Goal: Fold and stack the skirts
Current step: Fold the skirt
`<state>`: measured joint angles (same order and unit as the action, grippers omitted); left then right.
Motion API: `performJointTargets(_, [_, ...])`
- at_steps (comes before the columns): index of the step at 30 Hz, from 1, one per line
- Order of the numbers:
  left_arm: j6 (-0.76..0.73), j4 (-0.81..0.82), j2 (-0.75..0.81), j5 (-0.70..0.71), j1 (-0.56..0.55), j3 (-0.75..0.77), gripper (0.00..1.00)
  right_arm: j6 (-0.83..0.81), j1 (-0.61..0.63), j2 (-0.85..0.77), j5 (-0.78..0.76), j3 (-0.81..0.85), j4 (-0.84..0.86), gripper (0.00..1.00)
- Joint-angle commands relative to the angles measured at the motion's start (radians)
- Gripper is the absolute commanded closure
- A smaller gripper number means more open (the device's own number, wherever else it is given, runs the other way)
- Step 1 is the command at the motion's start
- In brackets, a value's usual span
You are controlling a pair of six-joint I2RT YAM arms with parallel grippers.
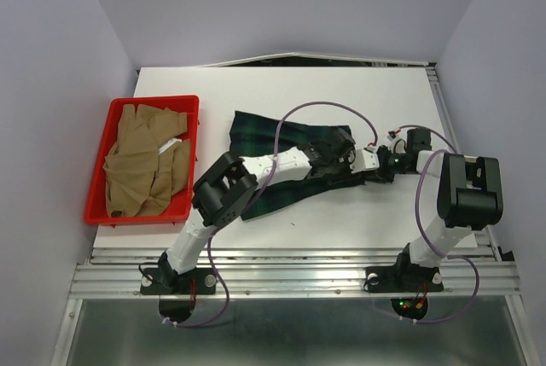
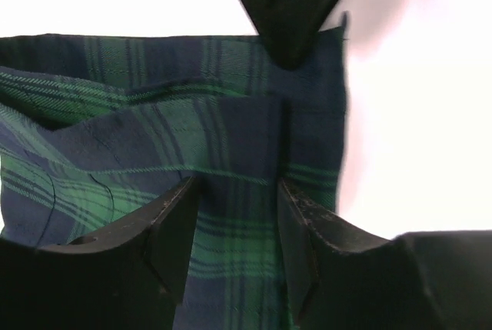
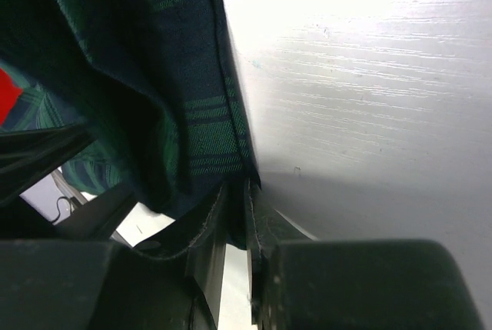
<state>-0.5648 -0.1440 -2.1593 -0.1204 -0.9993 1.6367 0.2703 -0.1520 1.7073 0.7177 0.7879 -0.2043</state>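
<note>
A dark green and blue plaid skirt lies partly folded in the middle of the white table. My left gripper hovers over its right end with jaws apart; the plaid cloth lies beneath and between the fingers, which do not pinch it. My right gripper reaches in from the right and is shut on the skirt's edge, a thin fold of cloth held between its fingers. Its dark tip shows at the top of the left wrist view.
A red tray at the left of the table holds crumpled tan skirts. Purple cables loop over both arms. The table's back edge meets the wall, and a metal rail runs along the near edge.
</note>
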Motion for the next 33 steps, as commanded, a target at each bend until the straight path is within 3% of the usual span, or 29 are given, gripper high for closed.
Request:
performJointTargets(1, [-0.01, 0.034, -0.025, 0.059, -0.002, 0.051, 0.48, -0.006, 0.0, 0.006, -0.032, -0.03, 0.019, 0.8])
performJointTargets(6, [-0.017, 0.034, -0.02, 0.064, -0.001, 0.054, 0.71, -0.006, 0.0, 0.015, -0.031, -0.03, 0.019, 0.8])
performJointTargets(8, [-0.015, 0.023, 0.002, 0.059, -0.001, 0.049, 0.84, -0.008, 0.0, 0.015, -0.029, -0.033, 0.019, 0.81])
performJointTargets(12, [-0.007, -0.043, 0.048, 0.041, -0.002, 0.063, 1.0, -0.006, 0.0, 0.012, -0.026, -0.038, 0.025, 0.84])
performJointTargets(23, [0.026, -0.36, 0.047, -0.028, -0.009, 0.284, 1.0, 0.01, 0.0, 0.011, -0.012, -0.053, 0.051, 0.92])
performJointTargets(33, [0.072, -0.456, -0.046, -0.048, -0.051, 0.429, 1.0, 0.02, 0.0, -0.003, 0.005, -0.062, 0.062, 0.94])
